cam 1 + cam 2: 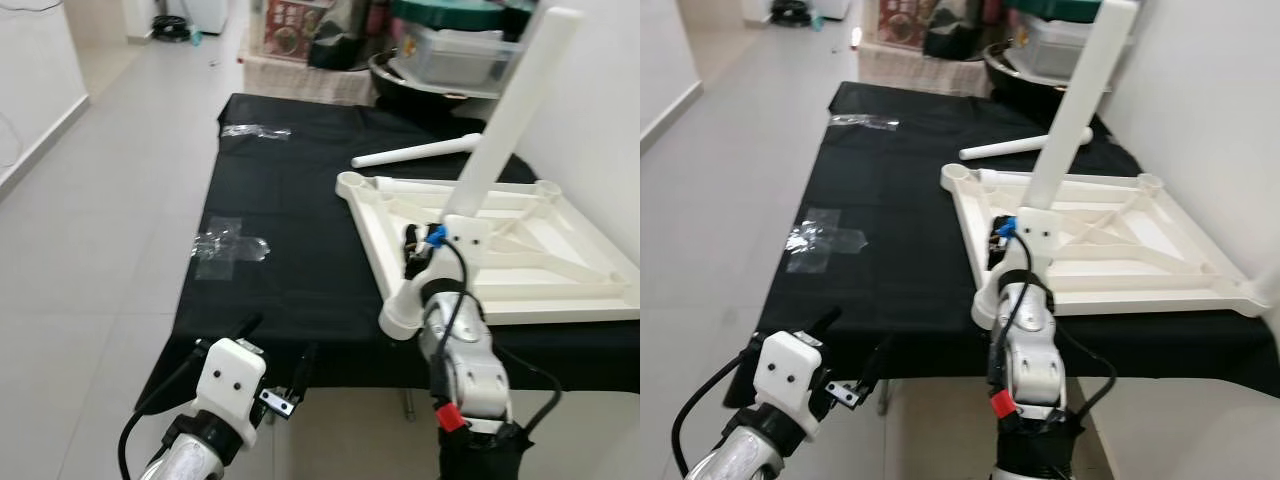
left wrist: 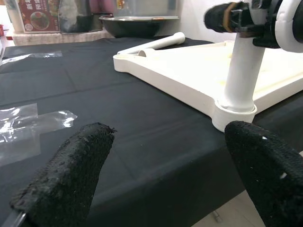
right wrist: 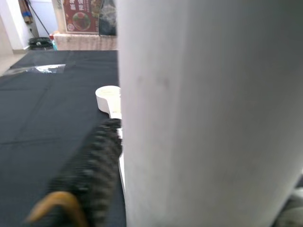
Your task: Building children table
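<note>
I am gripping a white table leg with my right gripper, fingers closed around its lower part, and it is standing tilted in the near corner socket of the upside-down white tabletop. My left gripper is hanging wide open and empty near the edge of the black cloth, well apart from the tabletop. A second leg is lying on the cloth beyond it. Clear tape is sticking to the cloth; grey floor tiles are stretching away on my left.
</note>
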Tool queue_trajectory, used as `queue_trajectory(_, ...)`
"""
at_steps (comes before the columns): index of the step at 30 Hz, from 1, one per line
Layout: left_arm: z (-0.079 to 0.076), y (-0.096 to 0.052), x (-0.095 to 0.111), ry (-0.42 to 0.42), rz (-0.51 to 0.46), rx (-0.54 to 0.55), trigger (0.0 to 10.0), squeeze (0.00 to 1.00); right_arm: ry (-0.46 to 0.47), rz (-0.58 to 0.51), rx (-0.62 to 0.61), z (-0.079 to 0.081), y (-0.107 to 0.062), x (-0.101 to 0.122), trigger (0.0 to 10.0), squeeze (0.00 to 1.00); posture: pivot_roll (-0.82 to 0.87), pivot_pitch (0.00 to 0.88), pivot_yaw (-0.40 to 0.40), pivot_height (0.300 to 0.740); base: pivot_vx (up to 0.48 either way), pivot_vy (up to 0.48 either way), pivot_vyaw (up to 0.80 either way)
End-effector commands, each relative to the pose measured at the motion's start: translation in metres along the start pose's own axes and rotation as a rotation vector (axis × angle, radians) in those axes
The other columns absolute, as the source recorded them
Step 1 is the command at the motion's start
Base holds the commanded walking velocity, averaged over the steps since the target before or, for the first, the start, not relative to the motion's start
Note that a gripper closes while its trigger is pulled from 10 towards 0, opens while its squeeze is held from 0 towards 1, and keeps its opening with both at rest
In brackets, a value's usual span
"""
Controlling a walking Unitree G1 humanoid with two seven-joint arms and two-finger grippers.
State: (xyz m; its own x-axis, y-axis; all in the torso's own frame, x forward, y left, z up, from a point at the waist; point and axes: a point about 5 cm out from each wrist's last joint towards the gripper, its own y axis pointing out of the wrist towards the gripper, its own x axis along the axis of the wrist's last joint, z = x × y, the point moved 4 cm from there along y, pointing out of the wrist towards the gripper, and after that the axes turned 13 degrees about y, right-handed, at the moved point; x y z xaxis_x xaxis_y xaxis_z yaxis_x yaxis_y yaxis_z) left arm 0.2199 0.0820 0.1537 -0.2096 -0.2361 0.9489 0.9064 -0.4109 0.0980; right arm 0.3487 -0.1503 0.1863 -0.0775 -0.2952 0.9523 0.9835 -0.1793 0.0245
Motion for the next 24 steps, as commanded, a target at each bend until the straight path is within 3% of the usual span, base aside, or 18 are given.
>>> queue_trajectory(1,-0.004,-0.001,-0.007,-0.013,0.024,-0.017,10.0,0.00,0.063,0.032,0.012,0.009,-0.006,-0.012,10.0,1.00,0.12,0.055,-0.158,0.740,0.000,0.000,0.00)
queue_trajectory(5,-0.004,-0.001,-0.007,-0.014,0.027,-0.018,10.0,0.00,0.049,0.025,0.016,0.003,-0.007,-0.012,10.0,1.00,0.12,0.056,-0.156,0.740,0.000,0.000,0.00)
queue_trajectory(6,-0.004,-0.001,-0.008,-0.015,0.028,-0.017,10.0,0.00,0.042,0.034,0.038,0.000,-0.009,-0.014,10.0,0.72,0.11,0.056,-0.156,0.740,0.000,0.000,0.00)
queue_trajectory(7,-0.004,0.000,-0.009,-0.015,0.031,-0.017,10.0,0.00,0.027,0.044,0.046,-0.007,-0.013,-0.017,10.0,0.00,0.11,0.057,-0.151,0.740,0.000,0.000,0.00)
queue_trajectory(9,-0.002,0.001,-0.011,-0.015,0.041,-0.016,10.0,0.00,-0.011,0.055,0.053,-0.027,-0.022,-0.021,10.0,0.00,0.10,0.057,-0.151,0.740,0.000,0.000,0.00)
queue_trajectory(12,-0.002,0.002,-0.012,-0.016,0.043,-0.015,10.0,0.00,-0.018,0.060,0.053,-0.032,-0.025,-0.022,10.0,0.00,0.10,0.057,-0.151,0.740,0.000,0.000,0.00)
queue_trajectory(16,0.003,0.008,-0.020,-0.024,0.064,-0.015,10.0,0.00,-0.029,0.037,0.056,-0.057,-0.036,-0.013,10.0,0.00,0.07,0.059,-0.117,0.740,0.000,0.000,0.00)
queue_trajectory(19,0.006,0.011,-0.024,-0.019,0.066,-0.016,10.0,0.00,0.022,0.021,0.062,-0.058,-0.041,-0.007,10.0,0.00,0.06,0.049,-0.104,0.740,0.000,0.000,0.00)
queue_trajectory(24,0.007,0.012,-0.026,-0.017,0.066,-0.016,10.0,0.00,0.030,0.013,0.080,-0.053,-0.043,-0.004,10.0,0.00,0.06,0.034,-0.096,0.740,0.000,0.000,0.00)
